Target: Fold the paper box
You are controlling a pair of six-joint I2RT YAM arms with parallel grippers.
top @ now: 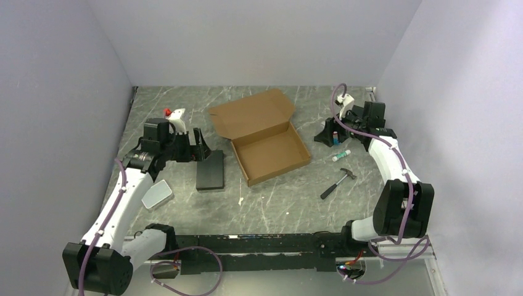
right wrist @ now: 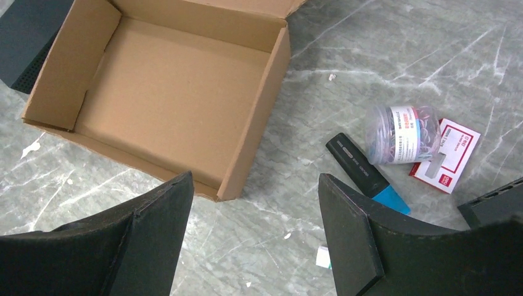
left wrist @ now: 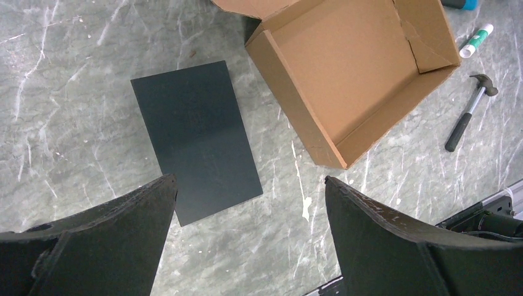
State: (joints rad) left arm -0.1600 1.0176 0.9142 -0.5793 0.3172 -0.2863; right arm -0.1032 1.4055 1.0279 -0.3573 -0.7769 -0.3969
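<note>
The paper box (top: 271, 151) is brown corrugated cardboard in the middle of the table, its four walls standing and its lid (top: 250, 114) lying open toward the back left. It is empty inside (left wrist: 351, 61) (right wrist: 166, 92). My left gripper (top: 200, 143) hovers left of the box, above a black block, open with nothing between its fingers (left wrist: 250, 185). My right gripper (top: 327, 132) hangs to the right of the box, open and empty (right wrist: 256, 185). Neither gripper touches the box.
A black rectangular block (top: 210, 170) (left wrist: 196, 139) lies left of the box, a grey tin (top: 157, 195) nearer the left arm. A hammer (top: 337, 183) and glue stick (top: 341, 155) lie right of the box. Near the right gripper are a black-and-blue marker (right wrist: 364, 172), a tub of clips (right wrist: 398, 134) and a red-and-white packet (right wrist: 447, 154).
</note>
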